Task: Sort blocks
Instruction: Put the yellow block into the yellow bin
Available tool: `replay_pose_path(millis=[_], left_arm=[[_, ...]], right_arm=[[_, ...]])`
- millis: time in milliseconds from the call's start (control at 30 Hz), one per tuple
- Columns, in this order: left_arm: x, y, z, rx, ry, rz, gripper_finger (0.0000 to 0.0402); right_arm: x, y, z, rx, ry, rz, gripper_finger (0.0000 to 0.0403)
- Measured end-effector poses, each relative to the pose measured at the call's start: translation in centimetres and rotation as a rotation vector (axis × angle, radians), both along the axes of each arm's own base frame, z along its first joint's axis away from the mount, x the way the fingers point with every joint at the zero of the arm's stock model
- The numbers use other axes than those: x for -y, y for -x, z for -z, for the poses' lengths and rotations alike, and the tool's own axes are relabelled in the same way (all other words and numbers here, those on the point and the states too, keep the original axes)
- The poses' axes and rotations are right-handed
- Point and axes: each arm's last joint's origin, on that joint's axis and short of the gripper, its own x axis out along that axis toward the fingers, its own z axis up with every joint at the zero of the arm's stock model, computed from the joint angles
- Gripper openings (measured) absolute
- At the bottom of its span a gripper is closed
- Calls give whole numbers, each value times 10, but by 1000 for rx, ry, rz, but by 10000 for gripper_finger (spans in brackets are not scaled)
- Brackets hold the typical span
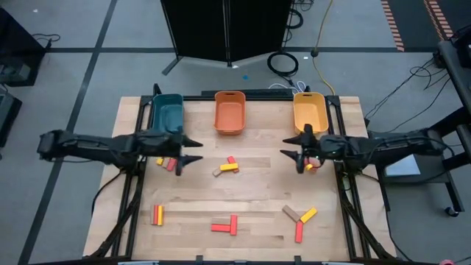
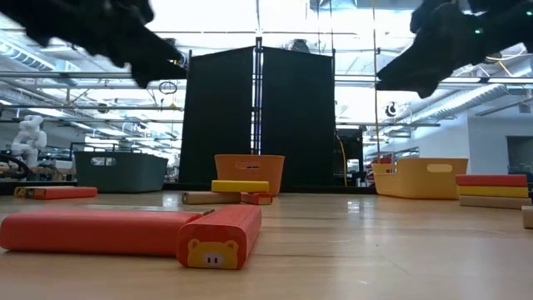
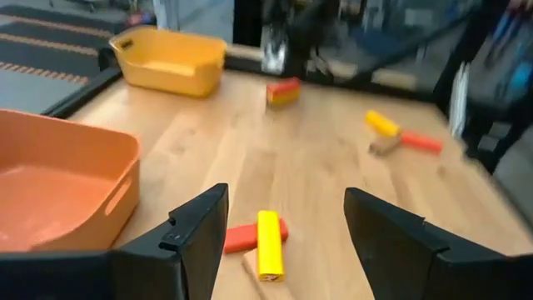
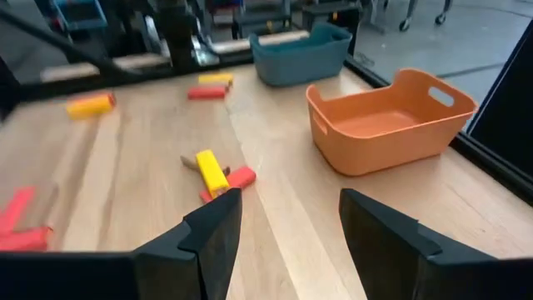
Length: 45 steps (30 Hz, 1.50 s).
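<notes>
The blocks lie on the wooden table in small groups, some stacked on others. A yellow, red and tan group (image 1: 227, 166) sits mid-table between my grippers, and shows in both wrist views (image 3: 268, 243) (image 4: 215, 173). Other groups lie by the left arm (image 1: 165, 162), under the right arm (image 1: 313, 163), and along the near side (image 1: 157, 214) (image 1: 225, 224) (image 1: 300, 219). My left gripper (image 1: 195, 149) (image 3: 283, 225) hovers open at the left, pointing toward the right edge. My right gripper (image 1: 287, 147) (image 4: 291, 221) hovers open at the right, pointing left. Neither holds anything.
Three bins stand along the far edge: teal (image 1: 168, 114), orange (image 1: 229, 112) and yellow (image 1: 310, 112). A black frame borders the table (image 1: 250, 199). Bare wood lies between the block groups. A dark panel (image 2: 258, 117) stands behind the far edge.
</notes>
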Motion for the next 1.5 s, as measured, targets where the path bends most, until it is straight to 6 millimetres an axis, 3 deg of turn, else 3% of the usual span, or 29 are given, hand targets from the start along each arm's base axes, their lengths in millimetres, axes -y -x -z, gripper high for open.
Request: replay_pose_path(millis=[133,333,600,900,1500], left_arm=[[4,-39,-2,-53,-60,45,235],[8,-87,18,-114,-102,76,235],[9,-124,51,-238,-128,95,235],[8,-136,87,-348,-126,84,235],[6,-130,99,-452,-146,47,235]], right_arm=[[-1,-16,2,-82,85,-28,199],[-1,-30,2,-100,235,-84,199],[-1,-32,1,-107,322,-112,199],[-1,-30,4,-136,295,-107,199],[-1,-28,8,-156,201,-75,199]])
